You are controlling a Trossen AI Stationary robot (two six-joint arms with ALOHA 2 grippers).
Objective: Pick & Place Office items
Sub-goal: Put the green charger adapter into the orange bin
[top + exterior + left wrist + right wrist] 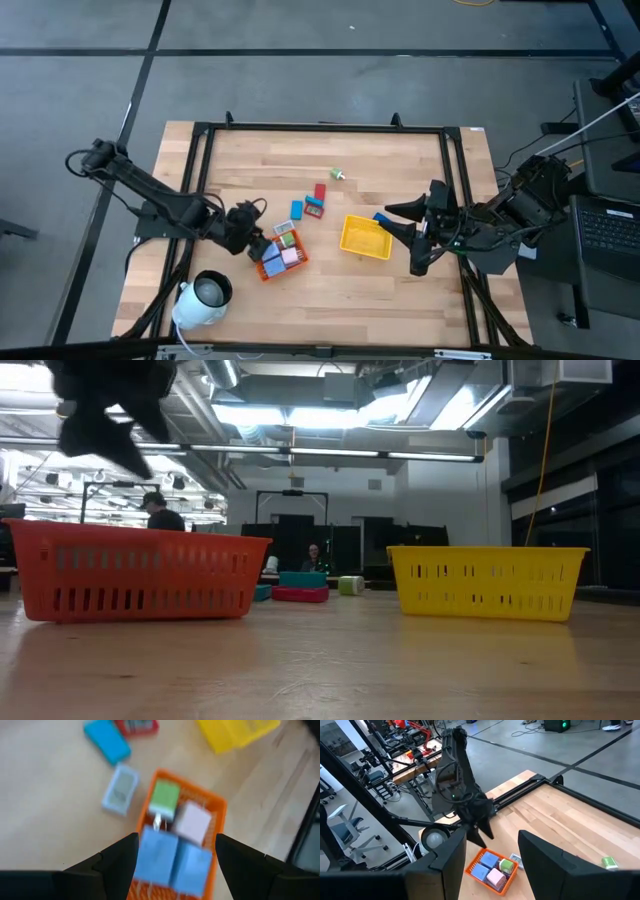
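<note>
The orange tray (pixel 282 256) holds a green block (pixel 164 796), a pale pink block (pixel 193 821) and two blue blocks (pixel 156 854). My left gripper (pixel 262 245) hangs open just above that tray, with nothing between its fingers (pixel 120 862). Loose pieces lie on the table: a light blue one (pixel 120 789), a blue one (pixel 297 209), red ones (pixel 318 198) and a small green one (pixel 338 174). Another blue piece (pixel 381 217) lies against the yellow tray (pixel 364 238). My right gripper (pixel 400 240) is open at the yellow tray's right side, holding nothing.
A large white cylinder with a dark hollow (pixel 204 296) lies near the table's near-left corner. A black frame (pixel 320 127) runs round the wooden top. In the low view the orange tray (pixel 140 572) and yellow tray (pixel 487 580) stand apart, with people far off in the room behind.
</note>
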